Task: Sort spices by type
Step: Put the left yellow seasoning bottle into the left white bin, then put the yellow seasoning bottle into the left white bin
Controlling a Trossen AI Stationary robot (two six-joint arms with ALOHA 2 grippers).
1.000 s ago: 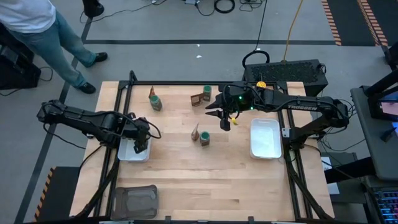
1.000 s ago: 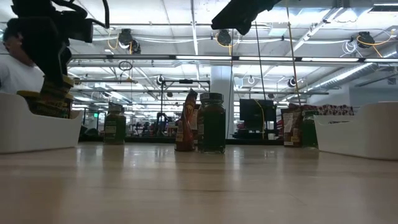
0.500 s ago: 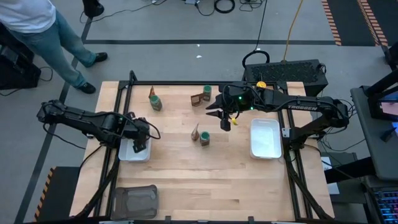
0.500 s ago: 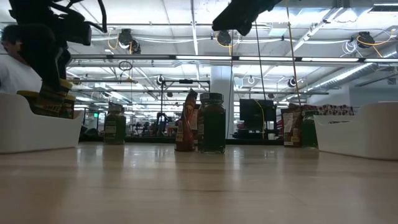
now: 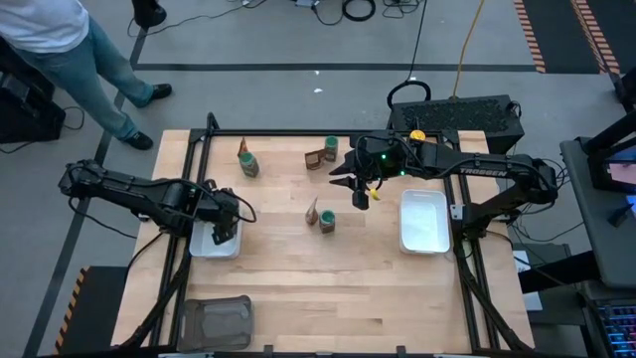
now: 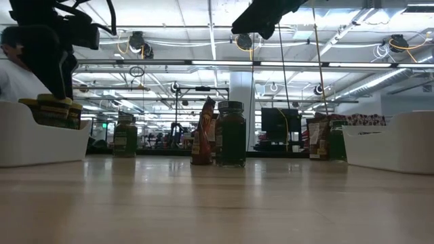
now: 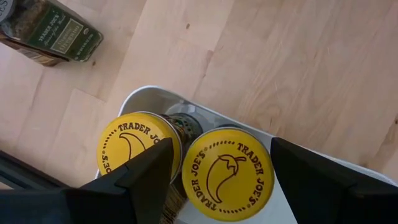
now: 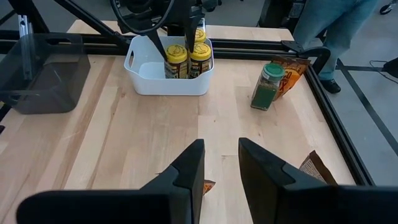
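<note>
Three spice jars with yellow lids (image 7: 227,173) (image 7: 138,144) stand upright side by side in the left white tray (image 5: 204,244). My left gripper (image 7: 222,142) points down over them, open, one finger on either side of the nearer lid. My right gripper (image 5: 360,194) hangs high over the table's far middle, open by a narrow gap with nothing in it. On the table are a green-lidded jar (image 5: 327,223) with a brown packet (image 5: 312,210) leaning on it, another green-lidded jar (image 5: 332,142), a packet (image 5: 318,157), and a jar and packet (image 5: 246,159) at the far left.
An empty white tray (image 5: 423,221) sits at the right and a dark grey tray (image 5: 216,320) at the near left corner. A black frame rims the table. A person (image 5: 60,40) stands beyond the far left corner. Bare wood fills the near middle.
The jar under my left gripper hung tilted above the tray's rim. It has come down and now stands level in the tray beside the other yellow-lidded jars. The gripper stays above it.
</note>
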